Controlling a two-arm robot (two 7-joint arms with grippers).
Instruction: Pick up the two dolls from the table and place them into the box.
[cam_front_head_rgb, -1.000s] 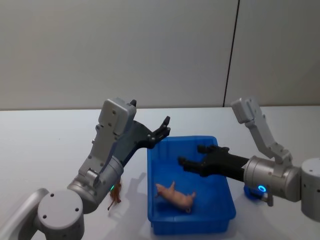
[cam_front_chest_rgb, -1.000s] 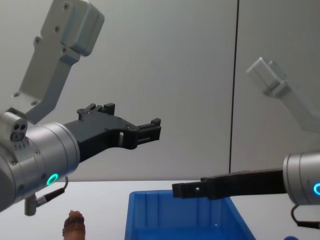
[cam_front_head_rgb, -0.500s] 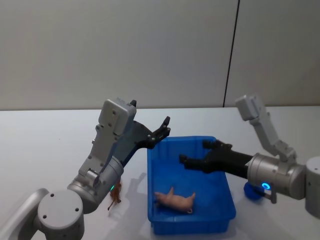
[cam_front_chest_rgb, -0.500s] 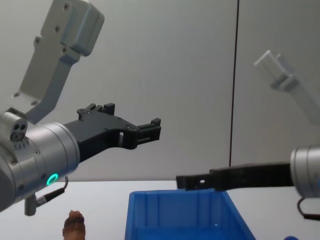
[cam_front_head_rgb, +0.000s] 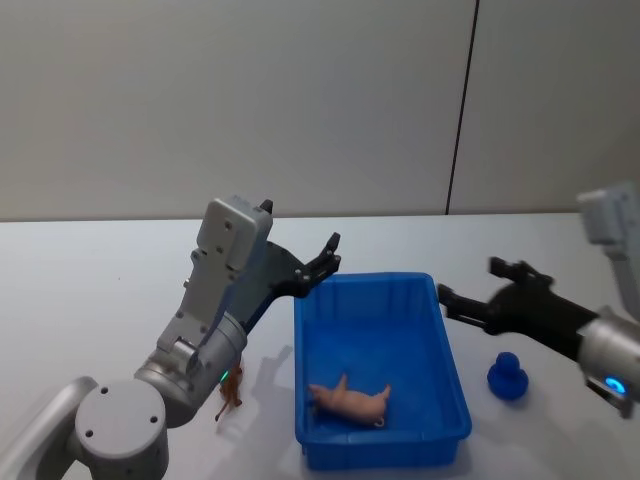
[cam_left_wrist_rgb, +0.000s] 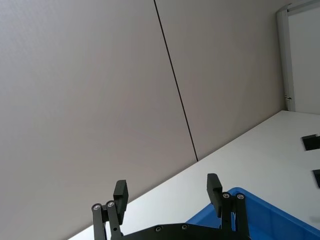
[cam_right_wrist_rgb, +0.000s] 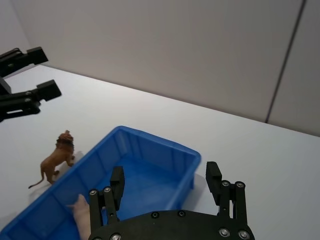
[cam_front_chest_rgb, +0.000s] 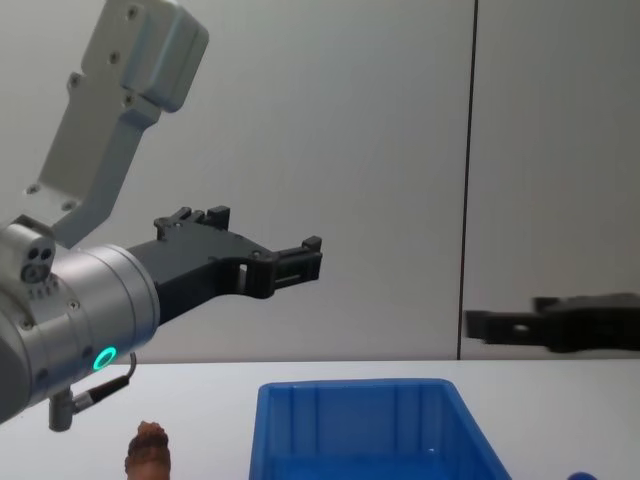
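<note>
The pale pink pig doll (cam_front_head_rgb: 350, 400) lies on its side on the floor of the blue box (cam_front_head_rgb: 365, 280), toward its near end. The brown doll (cam_front_head_rgb: 230, 398) stands on the white table (cam_front_head_rgb: 100, 290) just left of the box, partly hidden behind my left arm; the right wrist view shows it upright (cam_right_wrist_rgb: 56, 159) beside the box wall (cam_right_wrist_rgb: 150, 137). My left gripper (cam_front_head_rgb: 325, 258) hangs open and empty in the air above the box's far left corner. My right gripper (cam_front_head_rgb: 470, 282) is open and empty, just outside the box's right rim.
A small blue object (cam_front_head_rgb: 508, 377) sits on the table to the right of the box, near my right arm. A plain wall with a vertical seam stands behind the table. Bare white tabletop stretches to the left and behind the box.
My right gripper has drawn back to the right, from over the box to outside its right rim. The pink doll has settled flat in the box. The left arm has not moved.
</note>
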